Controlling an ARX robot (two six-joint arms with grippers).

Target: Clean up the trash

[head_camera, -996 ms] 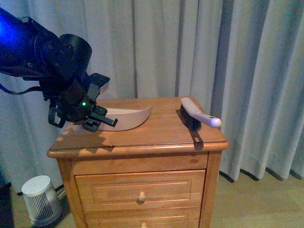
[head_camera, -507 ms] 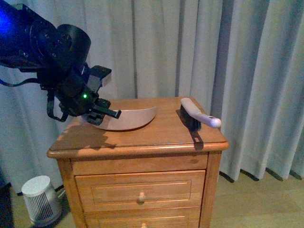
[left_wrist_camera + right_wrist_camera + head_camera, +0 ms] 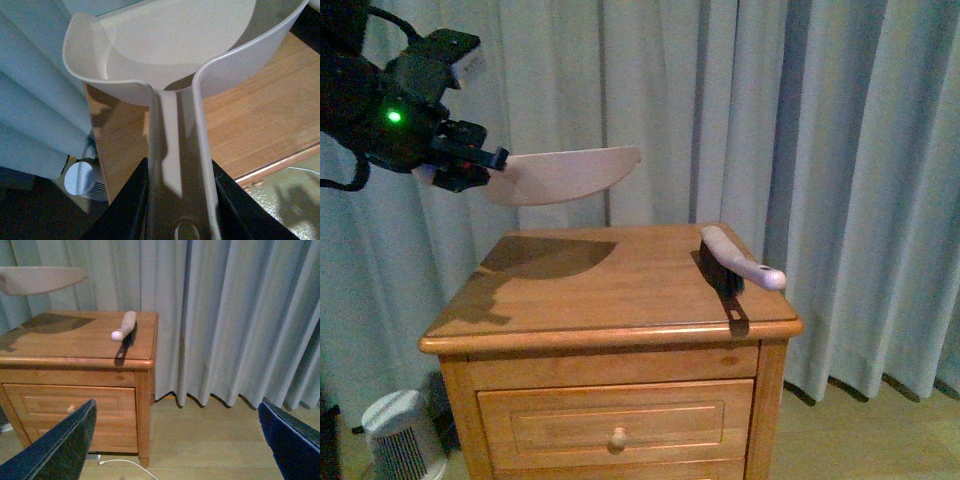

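Note:
My left gripper [image 3: 470, 165] is shut on the handle of the beige dustpan [image 3: 565, 175] and holds it in the air, well above the back left of the wooden cabinet top [image 3: 620, 290]. In the left wrist view the handle runs between the black fingers [image 3: 125, 210] of the left gripper [image 3: 180, 200], and the inside of the dustpan [image 3: 165, 40] looks bare. The trash is out of view in every frame. My right gripper [image 3: 177, 440] stands open, held up in front of the cabinet, with nothing between its fingers.
A hand brush [image 3: 735, 258] with a white handle lies near the cabinet's right edge; the right wrist view also shows the brush [image 3: 125, 326]. Grey curtains [image 3: 840, 150] hang behind. A small white fan [image 3: 400, 435] stands on the floor at left. A white cable [image 3: 120, 461] lies by the cabinet's foot.
My left gripper has lifted the dustpan off the cabinet top, up and to the left. The brush has not moved.

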